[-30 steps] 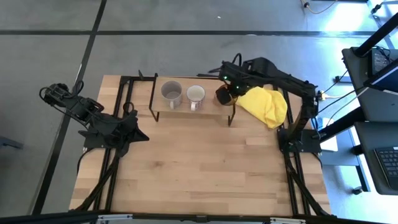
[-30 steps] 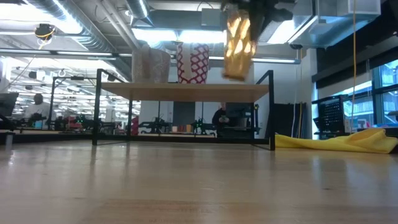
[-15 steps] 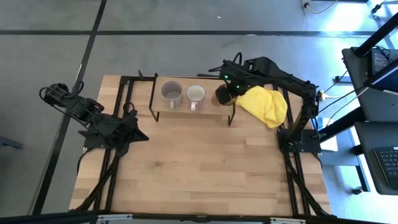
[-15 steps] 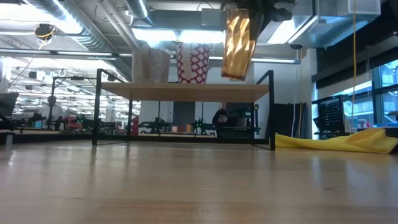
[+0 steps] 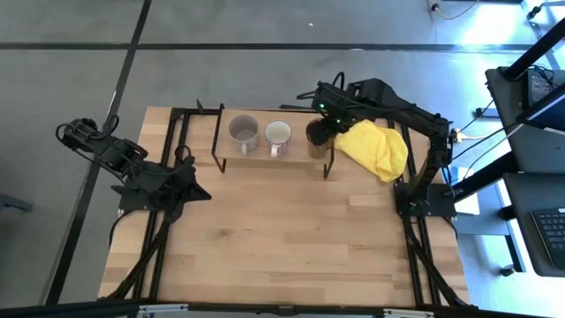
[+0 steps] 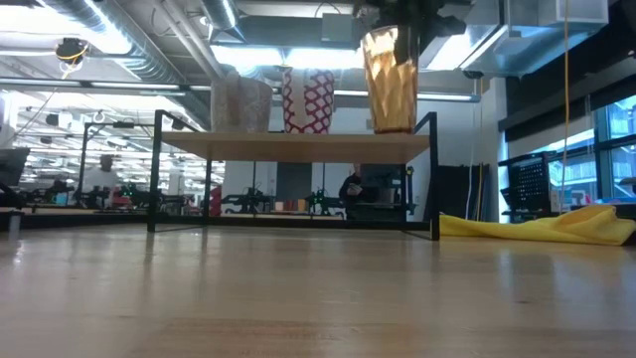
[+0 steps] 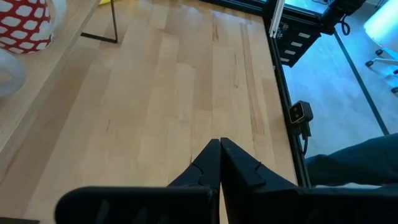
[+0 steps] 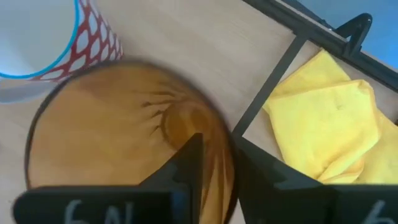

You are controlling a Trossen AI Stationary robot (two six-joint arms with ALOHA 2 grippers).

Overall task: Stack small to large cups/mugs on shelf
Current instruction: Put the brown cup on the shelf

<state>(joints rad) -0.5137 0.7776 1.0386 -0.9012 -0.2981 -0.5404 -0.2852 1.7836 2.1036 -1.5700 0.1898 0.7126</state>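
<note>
On the low wooden shelf [image 5: 265,155] stand a grey mug [image 5: 244,132] and a white mug with a red net pattern [image 5: 278,134], each on its base. The amber ribbed tumbler [image 5: 316,132] stands upright at the shelf's right end, shown also in the low view [image 6: 390,80]. My right gripper [image 5: 328,120] is above the tumbler and partly open. My left gripper [image 5: 190,187] is shut and empty at the table's left side, its fingers closed together in the left wrist view [image 7: 219,163]. My right gripper is letting go of the tumbler's rim [image 8: 229,144], on the side toward the table's right. One finger [image 8: 188,163] is inside the tumbler and the other [image 8: 267,180] outside. The fingers come from above, pointing down. The tumbler is upright, its base [image 6: 391,128] at the shelf board; whether it touches, I cannot tell.
A yellow cloth [image 5: 375,148] lies on the table just right of the shelf. The shelf's black legs [image 6: 434,179] stand at its corners. The white mug [image 8: 99,37] is close beside the tumbler. The near half of the table [image 5: 282,238] is bare wood.
My right gripper has tipped the tumbler from a tilt to upright. The tumbler's base has swung toward the table's right and come down to the board's top.
</note>
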